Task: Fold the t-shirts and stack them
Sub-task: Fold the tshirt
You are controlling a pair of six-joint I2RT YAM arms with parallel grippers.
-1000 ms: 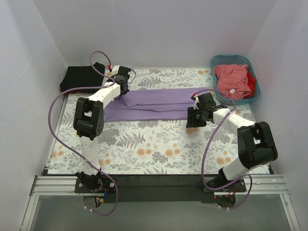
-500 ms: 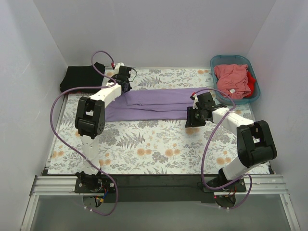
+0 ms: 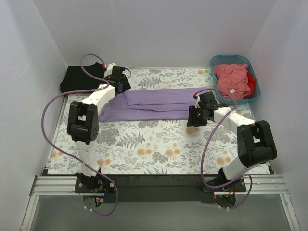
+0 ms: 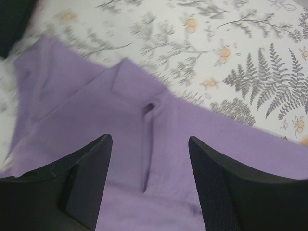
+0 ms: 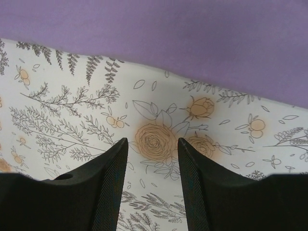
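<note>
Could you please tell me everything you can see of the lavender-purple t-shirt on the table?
The lavender-purple t-shirt, soft matte cotton by its look, lies flat on the floral tablecloth, folded lengthwise into a long band running left to right. Its left end is wider, with layered folds and a small pucker. The open left gripper is above that end, holding nothing; the open right gripper is over bare tablecloth just beside the band's near edge.

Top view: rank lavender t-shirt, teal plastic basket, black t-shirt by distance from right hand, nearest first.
1. Lavender cotton t-shirt, just beyond the right hand.
2. Teal plastic basket, far right corner.
3. Black cotton t-shirt, far left corner.
</note>
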